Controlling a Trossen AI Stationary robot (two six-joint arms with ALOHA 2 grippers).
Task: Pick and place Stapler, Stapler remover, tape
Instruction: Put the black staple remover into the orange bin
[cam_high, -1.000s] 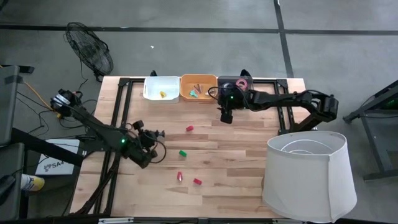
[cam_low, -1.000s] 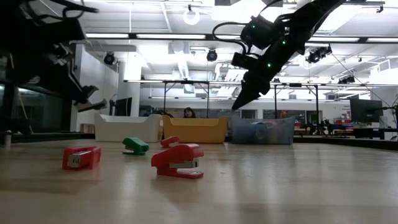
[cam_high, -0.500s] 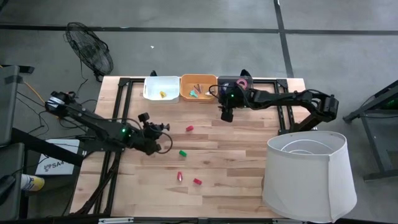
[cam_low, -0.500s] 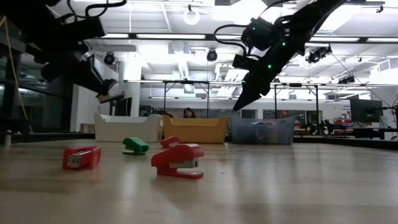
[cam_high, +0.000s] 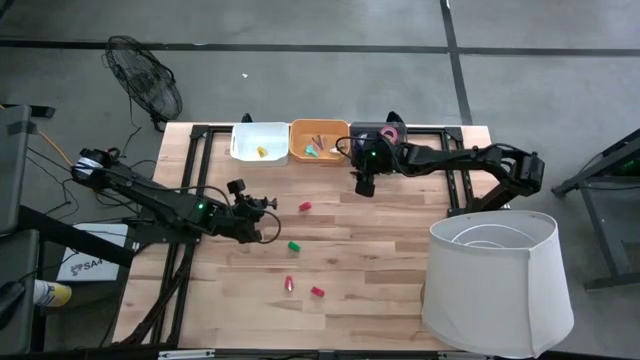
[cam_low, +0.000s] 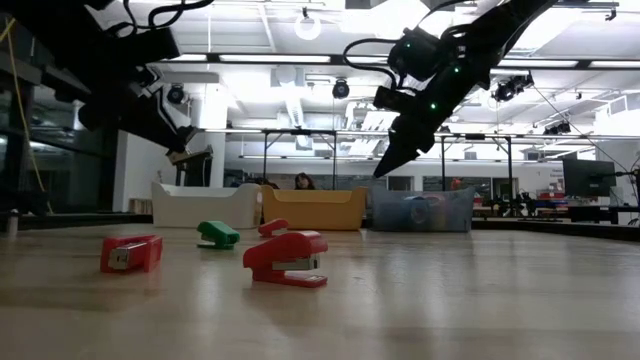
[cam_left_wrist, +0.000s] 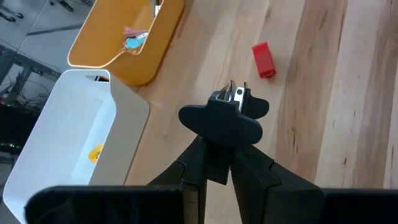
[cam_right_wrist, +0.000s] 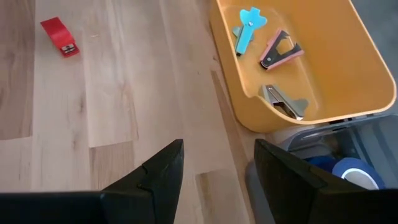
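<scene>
**Left arm carries a small thing toward the bins; right arm waits with open fingers**

The left arm lies low and long across the left side of the table. The left gripper (cam_high: 262, 206) hangs above the wood, a little way in front of the white bin (cam_high: 258, 141). Its fingers are squeezed tight on a small thing with shiny metal teeth (cam_left_wrist: 235, 93). I think it is a stapler remover, but most of it is hidden by the fingers.

The white bin has one yellow piece (cam_left_wrist: 94, 152) in it. Next to it is the orange bin (cam_high: 318, 141), with a blue stapler remover (cam_right_wrist: 249, 28), a pink one (cam_right_wrist: 281, 50) and a silver one (cam_right_wrist: 283, 101) inside.

On the open wood lie a red stapler (cam_high: 306, 207) just past the left gripper, a green stapler (cam_high: 294, 245) nearer the middle, and two more red staplers (cam_high: 289, 284) (cam_high: 317, 292) close to the front. Nothing blocks the way to the bins.

The right arm reaches in from the right. The right gripper (cam_high: 364, 185) hangs by the front of the orange bin and the grey bin (cam_high: 380, 133), fingers apart and empty. Blue tape (cam_right_wrist: 351, 174) sits in the grey bin.

A second ago the left gripper was closer to the front and a little to the left. The right arm has not moved.
</scene>
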